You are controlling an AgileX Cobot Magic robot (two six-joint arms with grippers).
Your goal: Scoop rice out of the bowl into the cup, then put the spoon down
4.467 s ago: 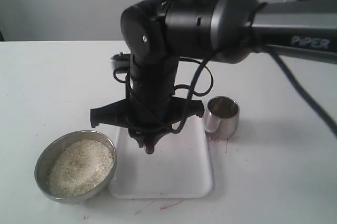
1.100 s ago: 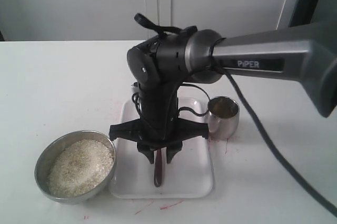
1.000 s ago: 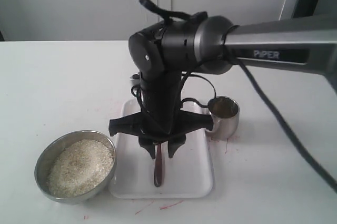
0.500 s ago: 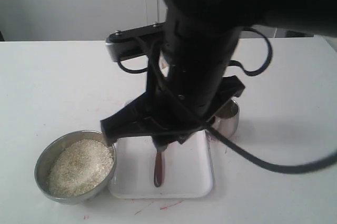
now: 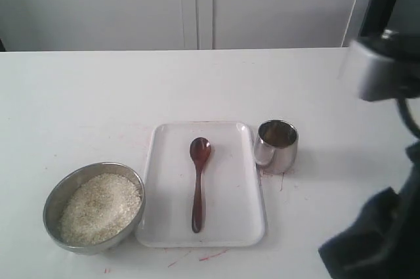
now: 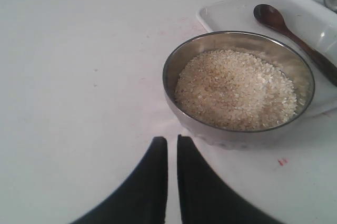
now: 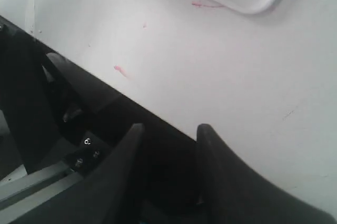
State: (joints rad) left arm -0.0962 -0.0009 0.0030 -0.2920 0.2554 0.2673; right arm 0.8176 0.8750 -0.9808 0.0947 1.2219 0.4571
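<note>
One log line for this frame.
spoon: on tray | rice: in bowl | cup: beside tray | left gripper: slightly open | right gripper: open, empty

The white surface (image 5: 98, 95) lies bare on the far side and to the left of the white rectangular tray (image 5: 230, 200), a broad passage. The wide grey steel bowl (image 5: 52, 203) crowds the tray's near left corner (rim just beside its edge); the small shiny steel cup (image 5: 275, 148) stands just beside its right edge. The dark reddish wooden spoon (image 5: 197, 187) along the tray's middle lies open from above. The blurred dark right arm (image 5: 380, 246) blocks the near right corner
</note>
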